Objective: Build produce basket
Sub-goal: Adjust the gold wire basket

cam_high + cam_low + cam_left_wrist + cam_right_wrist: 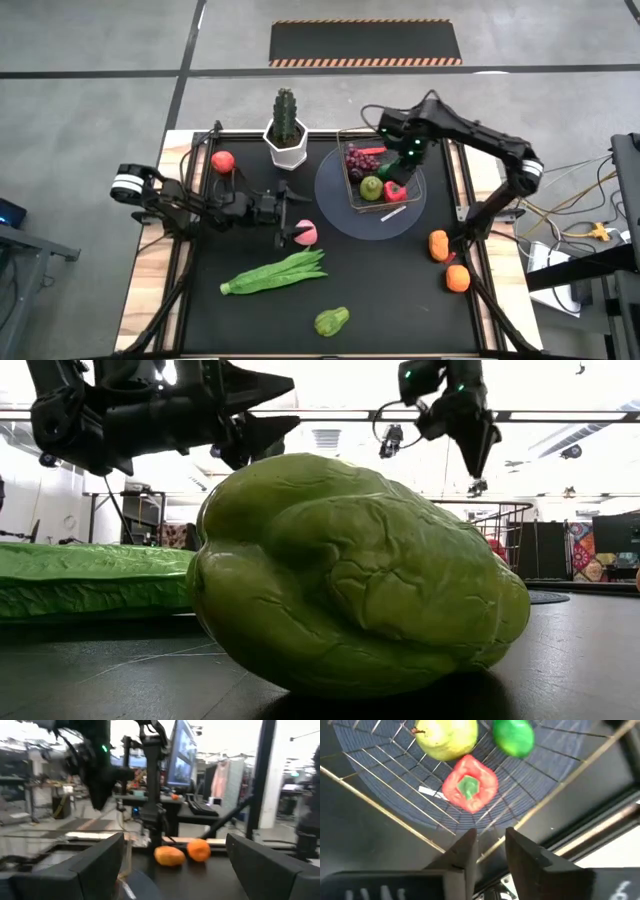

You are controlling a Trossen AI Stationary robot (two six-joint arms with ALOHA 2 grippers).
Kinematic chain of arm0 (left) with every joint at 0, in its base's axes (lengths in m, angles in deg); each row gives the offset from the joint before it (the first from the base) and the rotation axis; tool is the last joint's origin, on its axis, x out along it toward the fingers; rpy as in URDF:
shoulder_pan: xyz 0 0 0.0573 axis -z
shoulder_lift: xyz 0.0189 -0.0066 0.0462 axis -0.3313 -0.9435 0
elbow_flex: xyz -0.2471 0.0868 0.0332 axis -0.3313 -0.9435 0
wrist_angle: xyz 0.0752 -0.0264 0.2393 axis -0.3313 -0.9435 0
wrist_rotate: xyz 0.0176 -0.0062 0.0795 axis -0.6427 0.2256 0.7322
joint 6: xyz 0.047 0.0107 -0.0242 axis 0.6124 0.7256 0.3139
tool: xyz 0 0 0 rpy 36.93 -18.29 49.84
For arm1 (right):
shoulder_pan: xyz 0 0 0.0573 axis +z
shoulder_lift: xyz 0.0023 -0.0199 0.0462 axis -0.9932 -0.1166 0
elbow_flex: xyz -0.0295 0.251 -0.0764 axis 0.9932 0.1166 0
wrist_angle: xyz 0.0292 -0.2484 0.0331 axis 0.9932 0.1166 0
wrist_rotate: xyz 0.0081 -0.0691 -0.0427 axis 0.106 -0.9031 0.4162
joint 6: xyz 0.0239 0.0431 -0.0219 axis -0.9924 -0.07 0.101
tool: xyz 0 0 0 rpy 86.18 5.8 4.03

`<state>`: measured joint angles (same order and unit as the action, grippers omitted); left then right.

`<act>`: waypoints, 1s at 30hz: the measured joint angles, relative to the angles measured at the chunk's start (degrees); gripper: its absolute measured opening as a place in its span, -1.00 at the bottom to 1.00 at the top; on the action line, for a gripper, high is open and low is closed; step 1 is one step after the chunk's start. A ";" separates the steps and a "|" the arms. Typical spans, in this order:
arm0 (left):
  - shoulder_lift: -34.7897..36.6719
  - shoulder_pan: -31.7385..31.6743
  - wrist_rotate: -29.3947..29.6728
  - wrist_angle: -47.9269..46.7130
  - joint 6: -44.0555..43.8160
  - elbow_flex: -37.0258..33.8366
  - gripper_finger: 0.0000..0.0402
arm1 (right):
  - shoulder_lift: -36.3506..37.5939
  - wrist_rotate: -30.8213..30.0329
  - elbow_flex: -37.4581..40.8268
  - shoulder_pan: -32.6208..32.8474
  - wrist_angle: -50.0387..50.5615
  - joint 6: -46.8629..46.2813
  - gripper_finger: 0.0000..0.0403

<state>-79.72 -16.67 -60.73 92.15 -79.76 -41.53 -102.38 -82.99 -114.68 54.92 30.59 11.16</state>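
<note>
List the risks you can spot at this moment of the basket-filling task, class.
1. The right gripper hangs just above the wire basket rim; a low sideways move could snag it.
2. The left gripper hovers open beside the pink peach; a poor grasp could roll it.
3. The two oranges sit near the table edge.

Two round orange toy fruits, one red toy tomato, one pink peach, apparently one purple grape bunch.
</note>
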 joint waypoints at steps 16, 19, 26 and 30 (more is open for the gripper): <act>1.85 8.47 0.24 -0.20 -0.88 1.54 0.65 | 11.47 -13.71 18.44 -0.79 -4.29 -6.15 -0.96; 2.03 8.86 0.24 -0.30 -0.88 1.66 0.65 | 11.19 -12.19 24.03 -0.81 -7.71 -6.19 -0.96; 2.10 8.90 0.24 -0.30 -0.88 1.55 0.65 | 11.33 1.34 30.68 0.67 -15.42 -5.51 -0.96; 2.10 8.90 0.24 -0.28 -0.88 1.51 0.65 | 11.33 1.35 30.22 2.02 -15.52 -5.46 -0.96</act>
<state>-77.62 -7.77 -60.49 91.87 -80.64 -40.01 -91.05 -81.64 -84.45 56.94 15.07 5.70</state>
